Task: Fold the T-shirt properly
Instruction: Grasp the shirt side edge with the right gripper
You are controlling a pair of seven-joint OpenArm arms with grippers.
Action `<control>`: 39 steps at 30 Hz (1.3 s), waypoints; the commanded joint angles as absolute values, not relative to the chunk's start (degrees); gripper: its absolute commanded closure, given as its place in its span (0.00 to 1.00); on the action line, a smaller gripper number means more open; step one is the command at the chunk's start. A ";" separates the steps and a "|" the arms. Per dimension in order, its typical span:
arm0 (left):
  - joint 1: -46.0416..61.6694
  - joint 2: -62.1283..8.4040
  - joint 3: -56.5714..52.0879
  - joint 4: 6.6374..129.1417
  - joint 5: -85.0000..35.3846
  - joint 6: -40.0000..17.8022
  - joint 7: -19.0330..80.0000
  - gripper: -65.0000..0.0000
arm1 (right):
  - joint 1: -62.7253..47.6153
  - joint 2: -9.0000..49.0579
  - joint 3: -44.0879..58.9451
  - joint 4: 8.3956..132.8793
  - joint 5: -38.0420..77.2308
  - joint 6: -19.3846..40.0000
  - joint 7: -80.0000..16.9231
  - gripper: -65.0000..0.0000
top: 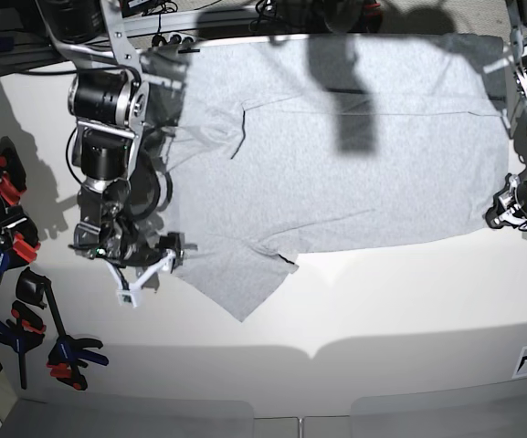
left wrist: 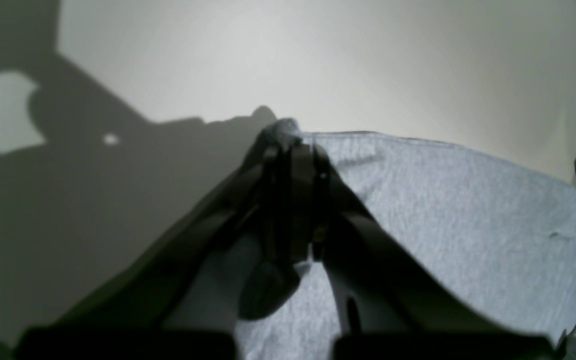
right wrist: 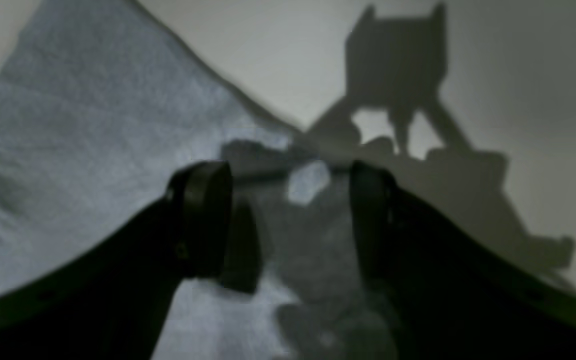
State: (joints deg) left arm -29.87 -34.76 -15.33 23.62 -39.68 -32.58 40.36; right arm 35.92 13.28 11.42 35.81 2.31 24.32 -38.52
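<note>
T-shirt [top: 354,155] flat on the white table [top: 382,319], plain side up, long axis left-to-right in the base view. Left gripper [left wrist: 288,145] jaws clamped on the hem corner at that view's right end. Right gripper [right wrist: 288,200] jaws apart, hovering over the sleeve edge at the opposite end, cloth directly below and between them. Right arm nearer the sleeve; looks set to drop and pinch.
</note>
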 commanded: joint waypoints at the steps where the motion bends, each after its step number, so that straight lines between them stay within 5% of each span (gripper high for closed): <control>1: -31.29 -35.90 -15.38 24.32 -40.21 -32.80 39.81 1.00 | 37.34 13.67 11.55 34.89 -0.54 24.23 -39.46 0.46; 8: -31.29 -35.90 -15.38 24.32 -40.21 -32.82 39.79 1.00 | 35.83 13.82 11.55 32.23 -0.95 24.05 -37.43 0.51; 12: -31.29 -35.90 -15.38 24.32 -40.16 -32.82 37.19 1.00 | 35.86 13.82 11.55 32.23 -0.93 24.05 -37.08 0.97; 13: -31.31 -35.90 -15.38 24.32 -40.18 -32.80 36.42 1.00 | 35.88 13.82 11.55 32.23 -0.93 24.05 -36.60 1.00; 28: -32.73 -35.16 -15.38 24.40 -31.09 -32.95 24.03 1.00 | 40.18 13.96 11.55 38.22 1.02 24.16 -36.05 1.00; 39: -36.18 -35.14 -15.38 29.04 -34.20 -33.04 31.86 1.00 | 44.53 13.98 11.55 46.00 9.78 31.83 -45.15 1.00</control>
State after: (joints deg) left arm -34.39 -33.85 -15.33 27.88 -33.04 -32.60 33.30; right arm 41.91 13.47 11.46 44.80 8.54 30.94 -47.05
